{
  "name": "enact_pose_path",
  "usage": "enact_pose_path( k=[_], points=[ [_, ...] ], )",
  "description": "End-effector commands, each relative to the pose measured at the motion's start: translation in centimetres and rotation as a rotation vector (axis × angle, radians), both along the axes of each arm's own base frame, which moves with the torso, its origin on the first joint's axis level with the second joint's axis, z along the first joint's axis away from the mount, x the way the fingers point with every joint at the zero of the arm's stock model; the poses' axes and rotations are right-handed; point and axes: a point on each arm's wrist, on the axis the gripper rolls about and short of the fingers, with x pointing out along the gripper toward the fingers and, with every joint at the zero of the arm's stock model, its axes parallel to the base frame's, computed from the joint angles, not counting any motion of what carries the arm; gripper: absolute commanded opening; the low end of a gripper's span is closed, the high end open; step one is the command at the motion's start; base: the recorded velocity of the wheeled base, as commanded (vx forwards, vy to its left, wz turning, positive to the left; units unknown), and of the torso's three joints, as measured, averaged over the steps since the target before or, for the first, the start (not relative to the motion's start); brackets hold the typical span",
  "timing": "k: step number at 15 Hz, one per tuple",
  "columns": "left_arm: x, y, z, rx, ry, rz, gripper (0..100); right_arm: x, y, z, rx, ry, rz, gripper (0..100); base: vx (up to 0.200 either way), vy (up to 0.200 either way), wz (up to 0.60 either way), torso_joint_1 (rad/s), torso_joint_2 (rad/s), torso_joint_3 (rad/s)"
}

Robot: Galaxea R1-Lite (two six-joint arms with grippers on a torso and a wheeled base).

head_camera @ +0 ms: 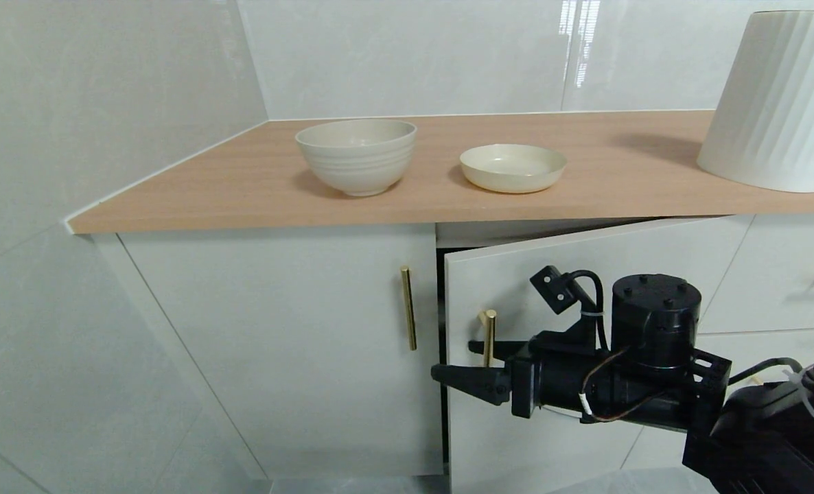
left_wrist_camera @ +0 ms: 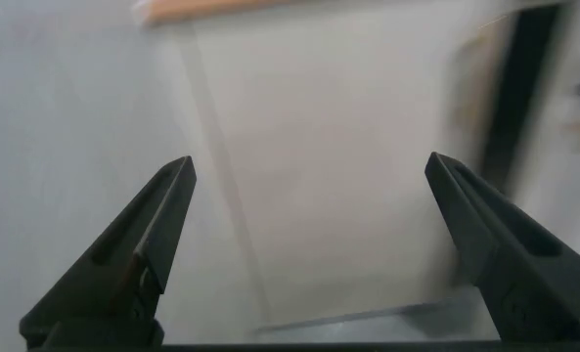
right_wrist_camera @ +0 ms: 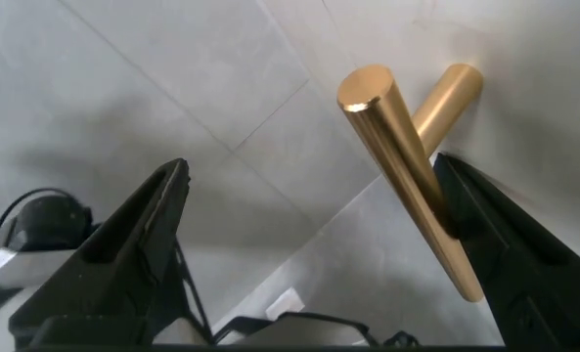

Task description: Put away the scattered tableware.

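The right gripper [head_camera: 477, 362] is reaching in low at the front of the head view, its fingers spread to either side of the brass handle [head_camera: 489, 335] on a cabinet door [head_camera: 585, 267] that is standing ajar. A dark gap is showing between this door and the shut door [head_camera: 276, 343] to its left, which is carrying its own upright brass bar [head_camera: 408, 307]. Up on the wooden counter [head_camera: 242, 199], the tableware is sitting out in the open: a ribbed bowl [head_camera: 356, 155] is standing upright towards the left, and a shallow dish [head_camera: 513, 167] is lying just beside it on the right, the two apart. A tall white ribbed container [head_camera: 777, 103] is standing at the counter's far right, well apart from both.

In the left wrist view, the left gripper [left_wrist_camera: 311, 164] is hanging with its fingers wide apart and nothing between them, facing the pale front of the shut door.

In the right wrist view, the handle is slanting between the two black fingers [right_wrist_camera: 143, 235]. It is lying close against one of them, while the other is standing well off, so the fingers are not clamping it.
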Motion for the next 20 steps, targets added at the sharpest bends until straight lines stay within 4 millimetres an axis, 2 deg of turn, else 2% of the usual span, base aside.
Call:
enact_pose_path(
  k=[1, 2, 3, 4, 5, 6, 7, 8, 9, 10, 11, 12, 13, 15, 16, 17, 20],
  points=[
    [3.8, -0.5, 7.3, 0.011, 0.182, -0.210, 100, -0.5, -0.4, 0.4, 0.009, -0.006, 0.020, 100, 0.000, 0.000, 0.00, 0.000, 0.00, 0.000],
    [5.1, -0.6, 8.1, 0.008, 0.227, -0.244, 100, -0.7, -0.5, 0.4, 0.008, -0.002, 0.031, 100, 0.000, 0.000, 0.00, 0.000, 0.00, 0.000],
    [8.0, -0.8, 9.2, -0.004, 0.319, -0.310, 100, -1.1, -0.8, 0.5, 0.010, 0.000, 0.051, 100, 0.000, 0.000, 0.00, 0.000, 0.00, 0.000],
    [9.9, -1.0, 9.7, -0.008, 0.367, -0.362, 100, -1.6, -1.2, 0.4, 0.004, 0.011, 0.066, 100, 0.000, 0.000, 0.00, 0.000, 0.00, 0.000],
    [10.0, -1.1, 9.7, -0.008, 0.370, -0.369, 100, -1.7, -1.3, 0.3, 0.003, 0.012, 0.066, 100, 0.000, 0.000, 0.00, 0.000, 0.00, 0.000],
    [12.8, -2.5, 9.8, -0.003, 0.470, -0.505, 100, -2.4, -1.9, 0.3, -0.001, 0.022, 0.090, 100, 0.000, 0.000, 0.00, 0.000, 0.00, 0.000],
    [14.0, -3.4, 9.5, -0.004, 0.513, -0.564, 100, -2.6, -2.1, 0.5, 0.004, 0.018, 0.098, 100, 0.000, 0.000, 0.00, 0.000, 0.00, 0.000],
    [15.0, -4.3, 9.2, 0.001, 0.533, -0.613, 0, -2.7, -2.1, 0.5, 0.006, 0.017, 0.104, 100, 0.000, 0.000, 0.00, 0.000, 0.00, 0.000],
    [17.1, -5.9, 8.7, 0.002, 0.545, -0.673, 0, -2.8, -2.1, 0.5, 0.005, 0.019, 0.107, 100, 0.000, 0.000, 0.00, 0.000, 0.00, 0.000],
    [17.9, -6.4, 8.6, 0.004, 0.543, -0.685, 0, -2.8, -2.2, 0.5, 0.004, 0.020, 0.107, 100, 0.000, 0.000, 0.00, 0.000, 0.00, 0.000],
    [20.0, -7.9, 7.8, 0.006, 0.550, -0.716, 0, -2.8, -2.2, 0.5, 0.001, 0.015, 0.108, 100, 0.000, 0.000, 0.00, 0.000, 0.00, 0.000],
    [21.1, -8.9, 7.1, -0.006, 0.565, -0.737, 0, -2.9, -2.2, 0.4, -0.001, 0.019, 0.109, 100, 0.000, 0.000, 0.00, 0.000, 0.00, 0.000],
    [21.8, -9.8, 6.6, -0.030, 0.574, -0.755, 0, -3.0, -2.3, 0.3, -0.004, 0.022, 0.118, 100, 0.000, 0.000, 0.00, 0.000, 0.00, 0.000],
    [22.1, -10.0, 6.4, -0.044, 0.579, -0.759, 0, -3.0, -2.3, 0.2, -0.004, 0.024, 0.123, 100, 0.000, 0.000, 0.00, 0.000, 0.00, 0.000],
    [23.1, -11.3, 6.1, -0.154, 0.552, -0.787, 0, -3.7, -2.8, 0.4, 0.001, 0.030, 0.159, 100, 0.000, 0.000, 0.00, 0.000, 0.00, 0.000],
    [23.3, -12.0, 5.7, -0.167, 0.544, -0.827, 0, -3.8, -2.9, 0.3, -0.001, 0.036, 0.170, 100, 0.000, 0.000, 0.00, 0.000, 0.00, 0.000],
    [25.0, -13.9, 3.1, -0.154, 0.592, -0.871, 0, -3.6, -2.7, -0.3, -0.013, 0.053, 0.179, 100, 0.000, 0.000, 0.00, 0.000, 0.00, 0.000]
  ],
)
